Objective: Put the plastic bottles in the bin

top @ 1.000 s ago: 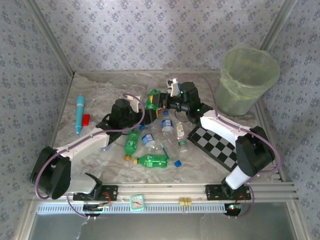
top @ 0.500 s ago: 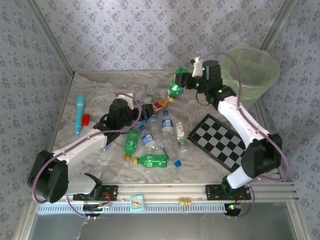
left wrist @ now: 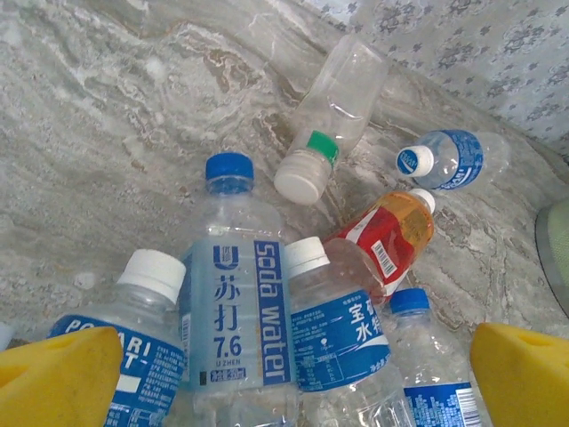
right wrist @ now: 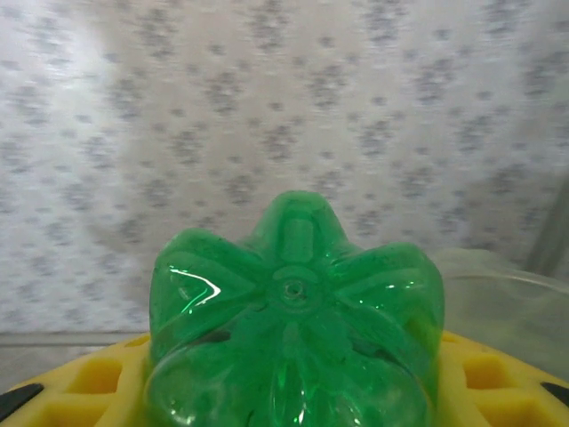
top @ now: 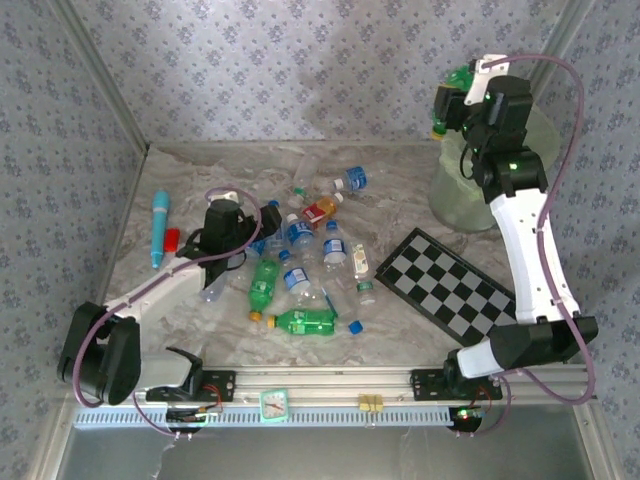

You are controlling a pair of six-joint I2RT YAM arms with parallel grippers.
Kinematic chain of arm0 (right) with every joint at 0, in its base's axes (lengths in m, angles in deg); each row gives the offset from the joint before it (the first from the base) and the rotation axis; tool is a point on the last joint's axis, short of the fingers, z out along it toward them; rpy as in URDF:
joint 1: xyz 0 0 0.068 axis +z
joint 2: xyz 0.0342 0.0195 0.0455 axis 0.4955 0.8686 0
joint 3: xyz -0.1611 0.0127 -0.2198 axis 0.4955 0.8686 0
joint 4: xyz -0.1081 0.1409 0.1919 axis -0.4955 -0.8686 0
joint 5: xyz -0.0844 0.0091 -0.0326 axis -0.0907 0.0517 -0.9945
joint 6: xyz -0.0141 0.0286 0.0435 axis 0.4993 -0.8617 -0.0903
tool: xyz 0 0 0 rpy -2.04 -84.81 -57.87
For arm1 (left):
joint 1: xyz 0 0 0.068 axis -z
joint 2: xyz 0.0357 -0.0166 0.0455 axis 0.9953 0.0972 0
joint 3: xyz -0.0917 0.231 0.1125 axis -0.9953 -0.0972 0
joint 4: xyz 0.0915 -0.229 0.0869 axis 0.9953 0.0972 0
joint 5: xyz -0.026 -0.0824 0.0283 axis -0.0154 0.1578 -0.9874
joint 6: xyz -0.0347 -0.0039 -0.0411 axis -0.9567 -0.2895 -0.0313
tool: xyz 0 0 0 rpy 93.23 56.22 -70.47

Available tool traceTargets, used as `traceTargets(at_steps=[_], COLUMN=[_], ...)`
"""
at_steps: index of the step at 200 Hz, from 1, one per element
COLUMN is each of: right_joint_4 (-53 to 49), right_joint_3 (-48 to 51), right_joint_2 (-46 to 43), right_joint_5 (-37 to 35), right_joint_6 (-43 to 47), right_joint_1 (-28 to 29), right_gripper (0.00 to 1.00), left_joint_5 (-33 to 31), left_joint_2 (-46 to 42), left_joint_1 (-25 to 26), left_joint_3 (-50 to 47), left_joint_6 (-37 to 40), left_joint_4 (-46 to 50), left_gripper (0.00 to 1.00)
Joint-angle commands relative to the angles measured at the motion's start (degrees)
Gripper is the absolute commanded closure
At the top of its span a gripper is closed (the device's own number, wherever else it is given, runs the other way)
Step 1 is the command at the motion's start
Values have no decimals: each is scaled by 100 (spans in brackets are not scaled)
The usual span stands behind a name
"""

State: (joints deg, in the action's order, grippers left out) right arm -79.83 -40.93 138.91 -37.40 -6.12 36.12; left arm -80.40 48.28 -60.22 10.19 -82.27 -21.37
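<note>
Plastic bottles point(top: 305, 262): heaped mid-table, some overlapping | green bottle point(right wrist: 293, 302): base alone visible at wrist, clamped in right gripper point(top: 452, 103), high at left rim of bin point(top: 452, 198) | bin: mostly hidden behind arm | left gripper point(left wrist: 289, 369): spread wide over heap, pads cut off

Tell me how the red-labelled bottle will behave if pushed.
The red-labelled bottle lies on its side, so it would probably roll. Its orange tint may be liquid, which would make it heavier than the clear bottle beside it.
</note>
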Motion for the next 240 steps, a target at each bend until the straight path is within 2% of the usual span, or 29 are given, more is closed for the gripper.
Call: traceTargets(at_steps=[1,36,62,78,110,175,195,240], right_joint_4=[-173,-150,-416,-824,-1569,-2365,-2485,-2364], right_joint_3=[56,230,189,15,-341,-1099,-1276,-1334], right_joint_2=[64,337,728,1052,1716,2760,2933,2778], right_joint_5=[-937,-1086,-820,-403,21,315,326,239], right_joint_6=[327,220,56,-151,-264,-393,-442,-524], right_joint_1=[-307,-840,-1179,-1362,-1420,-1501,-1497,-1483], right_gripper=[56,56,56,56,55,52,48,30], left_joint_5=[-31,3,176,278,378,418,410,313], left_joint_2=[-81,-60,3,61,121,1,-35,-121], left_joint_1=[-47,-48,-48,-49,-48,-48,-48,-48], left_joint_3=[20,73,117,151,188,105,78,56], left_joint_6=[-92,-66,-13,2,-4,111,130,189], left_joint_4=[-22,-69,-151,-197,-200,-106,-87,4], left_gripper=[0,0,0,0,0,0,0,0])
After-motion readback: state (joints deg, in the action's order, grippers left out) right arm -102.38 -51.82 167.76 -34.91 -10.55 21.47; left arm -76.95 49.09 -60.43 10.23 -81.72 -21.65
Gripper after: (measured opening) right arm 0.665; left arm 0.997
